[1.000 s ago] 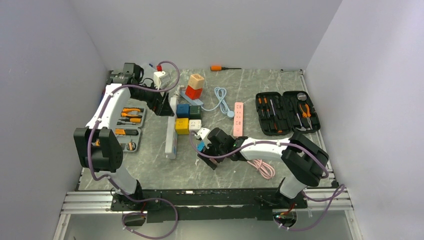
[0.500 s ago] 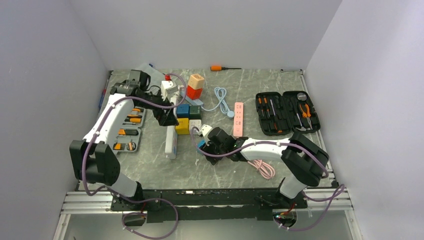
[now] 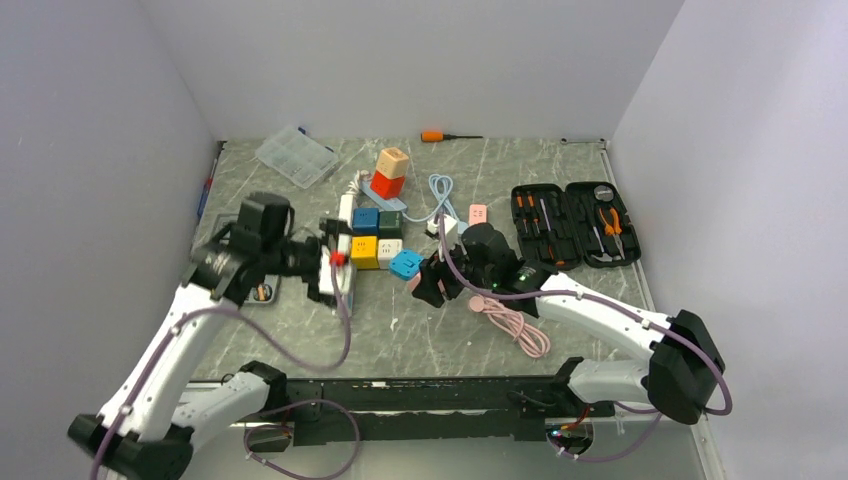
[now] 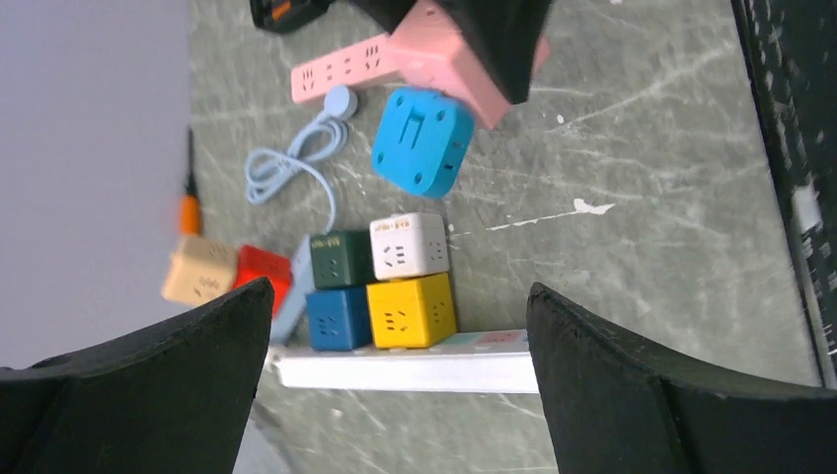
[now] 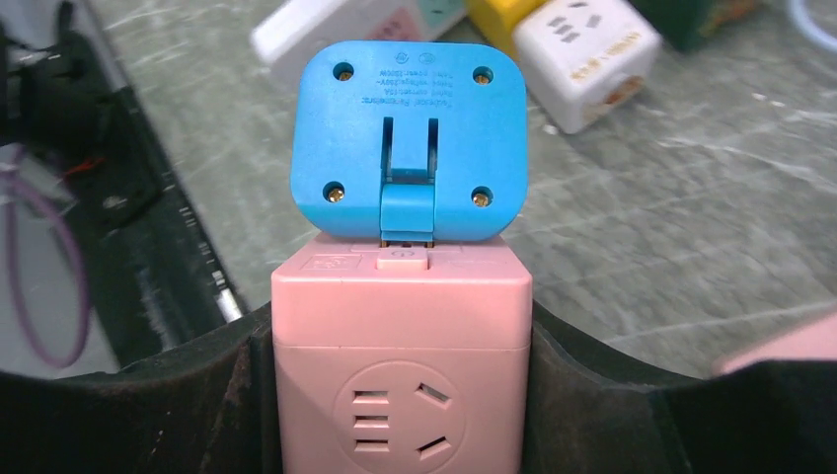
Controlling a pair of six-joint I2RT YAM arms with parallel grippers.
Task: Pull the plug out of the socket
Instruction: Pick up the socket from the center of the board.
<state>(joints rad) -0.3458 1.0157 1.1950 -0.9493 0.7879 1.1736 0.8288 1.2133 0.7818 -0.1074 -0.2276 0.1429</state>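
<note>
My right gripper [image 5: 400,348] is shut on a pink cube socket [image 5: 400,365] and holds it off the table. A blue cube plug [image 5: 408,138] sits plugged into the socket's far face. In the top view the right gripper [image 3: 431,286] holds the pair, with the blue plug [image 3: 405,264] pointing left. My left gripper [image 3: 323,262] is open and empty over the white power strip [image 3: 343,282], left of the plug. The left wrist view shows the blue plug [image 4: 422,140] and pink socket [image 4: 449,54] ahead of the open left gripper [image 4: 400,292].
Coloured socket cubes [image 3: 377,235] stand beside the white strip. A pink power strip [image 3: 477,214], a blue cable [image 3: 437,192] and a pink coiled cable [image 3: 520,328] lie near the right arm. An open tool case [image 3: 572,223] lies at the right, a clear box [image 3: 295,156] at the back left.
My left arm has swung from the back left to the white strip. My right arm has lifted the pink socket with the blue plug.
</note>
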